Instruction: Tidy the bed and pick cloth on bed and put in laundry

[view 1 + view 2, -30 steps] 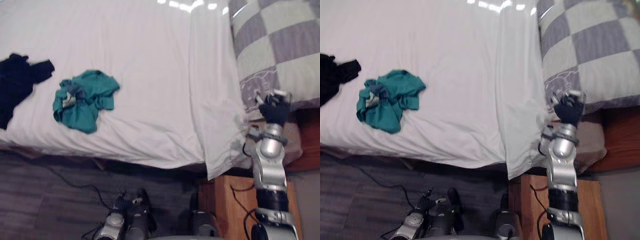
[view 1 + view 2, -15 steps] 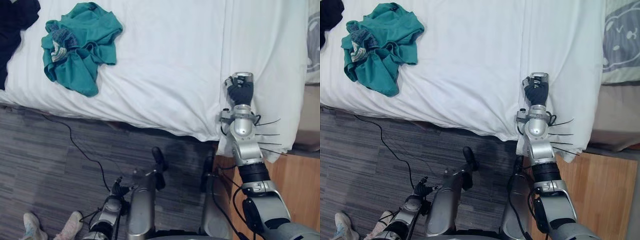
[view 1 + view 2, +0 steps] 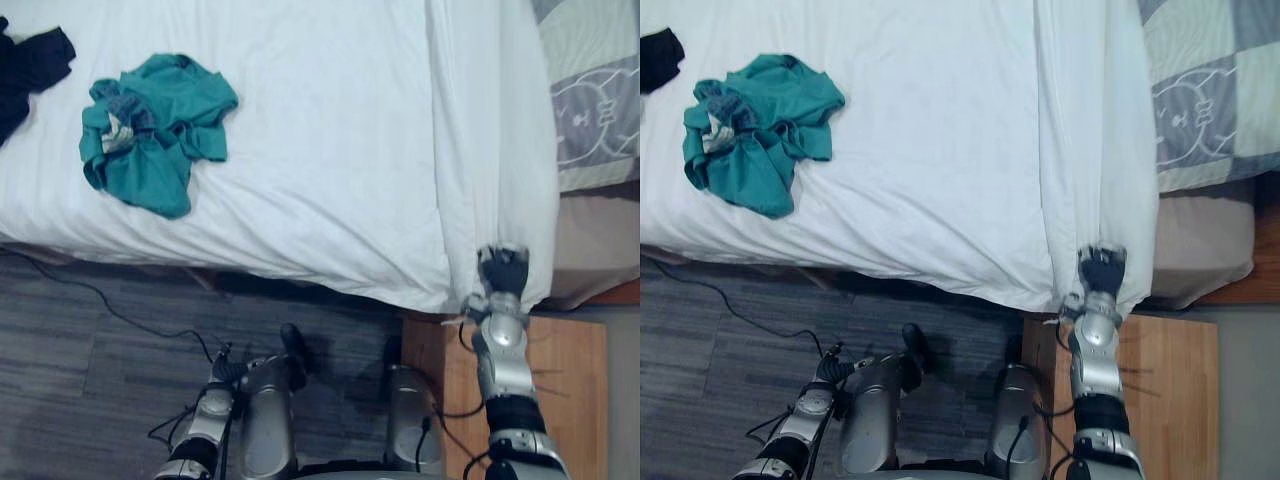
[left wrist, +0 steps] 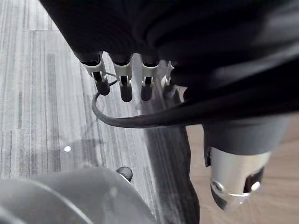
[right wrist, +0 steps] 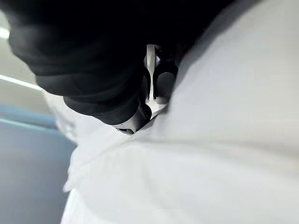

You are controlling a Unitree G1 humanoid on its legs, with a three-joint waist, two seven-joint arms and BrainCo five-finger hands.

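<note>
Ideally, the right hand [image 3: 503,272] should be drawing the hanging corner of the white cover [image 3: 490,150] straight. From the head, it is touching that hem, with the green cloth [image 3: 150,130] lying well to its left. Its wrist view is showing white fabric against it; whether it is gripping, I cannot tell. The left hand [image 4: 120,77] is hanging open, empty, above the floor [image 4: 42,93].

Open sheet [image 3: 320,150] between green cloth [image 3: 150,130] and checked pillow [image 3: 590,100]; black cloth [image 3: 35,65] far left.
</note>
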